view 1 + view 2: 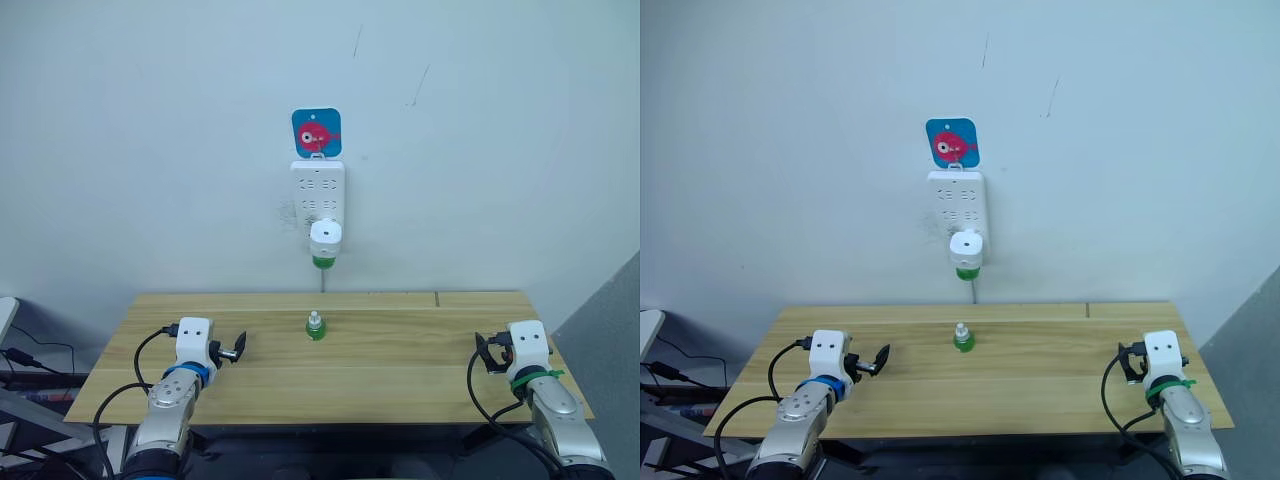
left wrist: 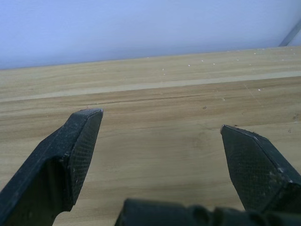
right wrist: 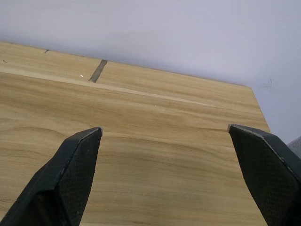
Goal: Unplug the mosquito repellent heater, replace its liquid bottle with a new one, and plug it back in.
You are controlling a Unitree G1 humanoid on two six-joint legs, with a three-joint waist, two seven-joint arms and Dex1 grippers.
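With both the left gripper [image 2: 160, 127] and right gripper [image 3: 164, 132] spread and empty, the first move is gripping the mosquito repellent heater [image 1: 325, 239], plugged low on the power strip [image 1: 318, 192], and pulling squarely outward.

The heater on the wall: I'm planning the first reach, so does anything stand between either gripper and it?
Nothing visible does. The heater hangs plugged into the power strip above the table's far edge. The capped bottle stands below it; both open grippers sit wide of it.
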